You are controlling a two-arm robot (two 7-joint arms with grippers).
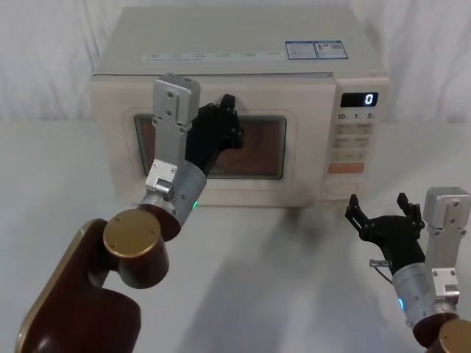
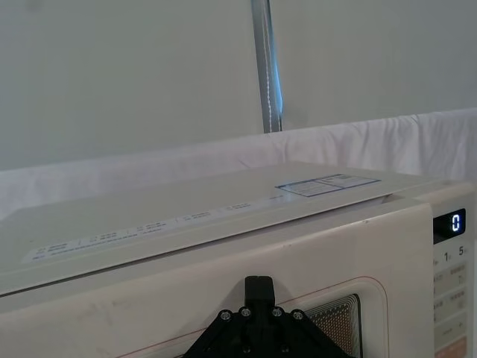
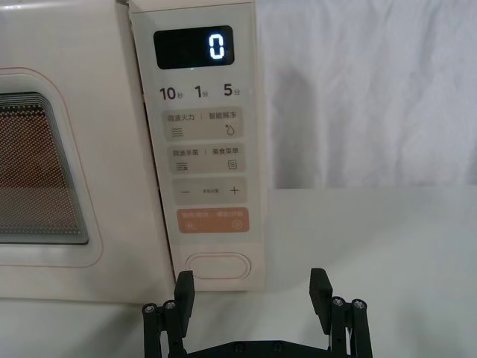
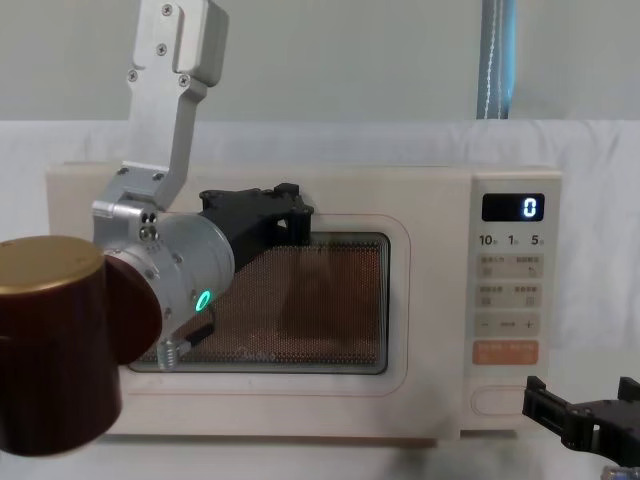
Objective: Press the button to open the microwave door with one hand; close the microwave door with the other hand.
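So the left claw (image 1: 224, 121) is up against the microwave door (image 1: 291, 158), parked over the upper part of the dark window at roughly 11 o'clock from the glass centre. Can't tell if its prongs are apart or together; from the chest view it's just a black block end-on to the mesh. Door looks slightly ajar and a little proud of the body, so I'd guess the closing push isn't quite done.

The right claw (image 3: 253, 294) hangs low in front of the control panel (image 3: 205, 142), prongs spread wide and holding nothing. The wide blank pill button (image 3: 219, 266) sits at the panel's very bottom, at 12 o'clock from the claw in the wrist view, close but not touching. The orange key (image 3: 212, 221) is just above it, and the display (image 3: 194, 48) reads 0.

What could go wrong:
- If the right claw goes forward with its prongs this far apart, they could straddle the button and miss it, or ride high and hit the orange key.
- If the left claw is leaning on the door while the button gets pressed, the door can't pop.
- Pushing on the glass rather than the frame could shove the whole microwave back on the white tablecloth (image 1: 243, 294).
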